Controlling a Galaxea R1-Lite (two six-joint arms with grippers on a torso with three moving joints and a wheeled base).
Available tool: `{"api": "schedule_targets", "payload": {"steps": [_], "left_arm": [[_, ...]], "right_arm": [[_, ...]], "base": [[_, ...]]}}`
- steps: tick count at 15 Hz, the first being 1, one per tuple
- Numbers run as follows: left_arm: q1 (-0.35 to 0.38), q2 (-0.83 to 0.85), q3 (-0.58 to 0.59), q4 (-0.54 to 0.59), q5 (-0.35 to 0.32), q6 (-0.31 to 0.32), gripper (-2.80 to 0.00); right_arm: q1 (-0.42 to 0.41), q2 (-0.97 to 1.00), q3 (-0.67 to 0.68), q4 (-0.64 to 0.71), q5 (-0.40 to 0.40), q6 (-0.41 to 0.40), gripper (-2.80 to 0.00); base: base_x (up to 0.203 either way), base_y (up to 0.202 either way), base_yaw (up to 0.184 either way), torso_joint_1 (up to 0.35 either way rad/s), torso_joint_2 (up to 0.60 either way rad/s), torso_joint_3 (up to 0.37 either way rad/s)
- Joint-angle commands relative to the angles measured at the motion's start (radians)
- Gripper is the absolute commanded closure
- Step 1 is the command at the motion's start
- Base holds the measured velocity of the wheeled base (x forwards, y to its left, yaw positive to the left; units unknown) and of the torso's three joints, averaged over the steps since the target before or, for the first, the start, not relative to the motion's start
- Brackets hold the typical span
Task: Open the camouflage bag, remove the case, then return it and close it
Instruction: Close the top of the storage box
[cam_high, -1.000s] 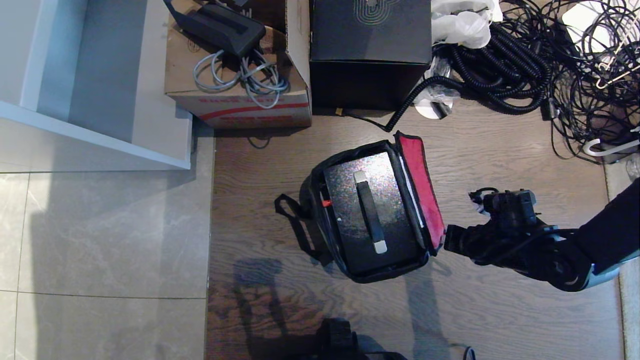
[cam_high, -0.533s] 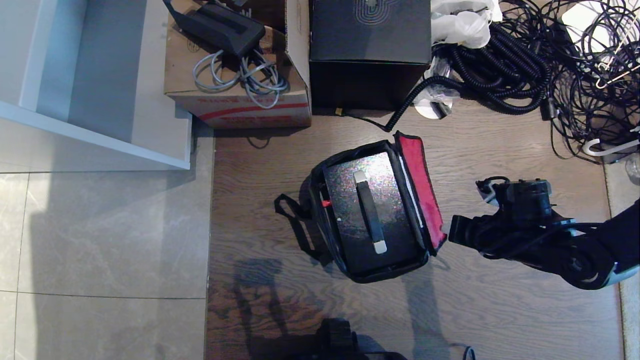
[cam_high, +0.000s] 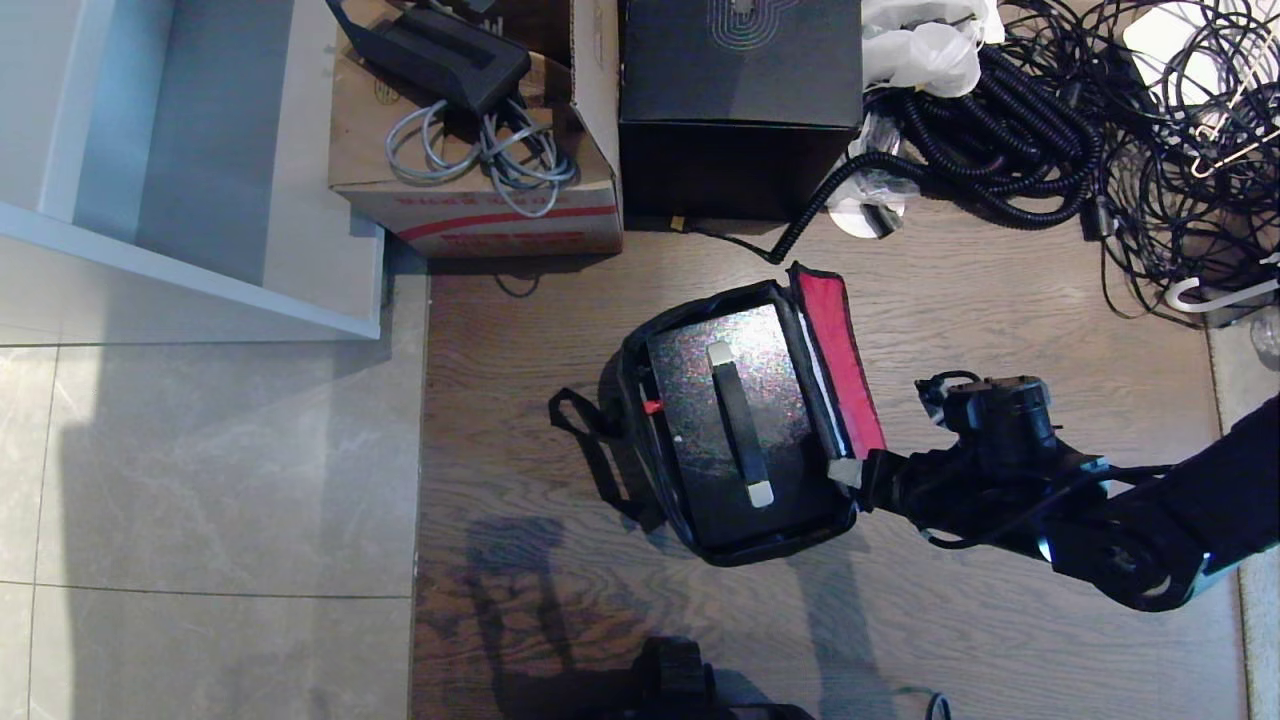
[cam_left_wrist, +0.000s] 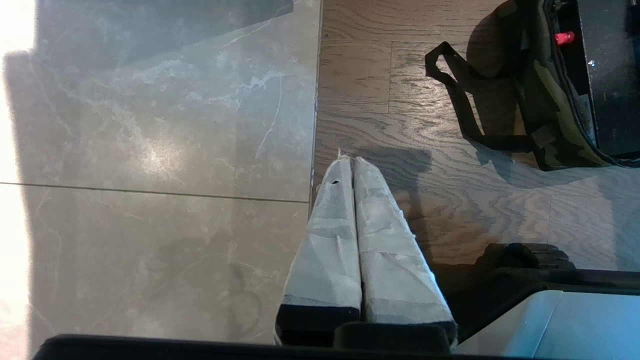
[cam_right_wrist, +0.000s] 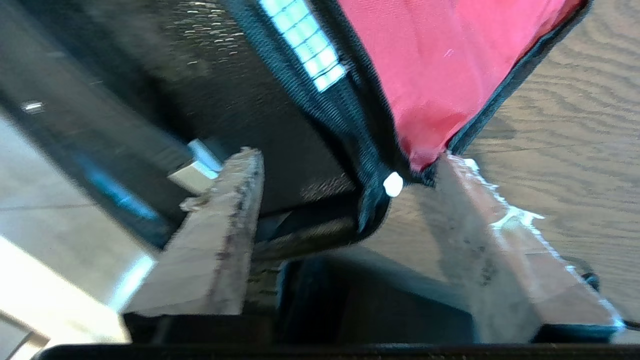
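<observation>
The camouflage bag (cam_high: 742, 552) sits open on the wooden floor, its red-lined lid (cam_high: 840, 370) standing up on its right side. The black speckled case (cam_high: 690, 420) lies inside it, handle (cam_high: 742, 425) on top. My right gripper (cam_high: 856, 476) is open at the bag's near right corner. In the right wrist view its fingers straddle the lid's corner (cam_right_wrist: 430, 150), with the case (cam_right_wrist: 225, 75) beyond; the gripper (cam_right_wrist: 350, 155) holds nothing. My left gripper (cam_left_wrist: 350, 161) is shut and empty, parked over the floor edge left of the bag (cam_left_wrist: 545, 110).
A cardboard box (cam_high: 480, 190) with cables and a black cube box (cam_high: 740, 90) stand behind the bag. Tangled black cables (cam_high: 1050, 130) fill the far right. A white cabinet (cam_high: 200, 200) stands at the far left on grey tiles (cam_high: 200, 480). The bag's strap (cam_high: 590, 440) trails left.
My right gripper has opened and moved left, up to the lid's near corner. The bag and the case have not moved.
</observation>
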Motion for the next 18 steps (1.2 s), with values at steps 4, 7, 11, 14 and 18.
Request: {"api": "schedule_targets", "payload": {"steps": [4,7,11,14,18], "left_arm": [[-0.001,0.000,0.000,0.000,0.001,0.000,0.00],[-0.001,0.000,0.000,0.000,0.000,0.000,0.00],[-0.001,0.000,0.000,0.000,0.001,0.000,0.00],[-0.001,0.000,0.000,0.000,0.001,0.000,0.00],[-0.001,0.000,0.000,0.000,0.001,0.000,0.00]], "right_arm": [[0.000,0.109,-0.047,-0.005,-0.071,-0.005,-2.80],[-0.007,0.127,-0.072,-0.006,-0.100,-0.007,-2.80],[-0.027,0.141,-0.087,-0.006,-0.100,-0.009,0.00],[-0.043,0.135,-0.091,-0.004,-0.111,-0.058,0.00],[-0.052,0.134,-0.084,-0.004,-0.112,-0.072,0.00]], "base": [[0.000,0.000,0.000,0.000,0.00,0.000],[0.000,0.000,0.000,0.000,0.00,0.000],[0.000,0.000,0.000,0.000,0.00,0.000],[0.000,0.000,0.000,0.000,0.00,0.000],[0.000,0.000,0.000,0.000,0.00,0.000]]}}
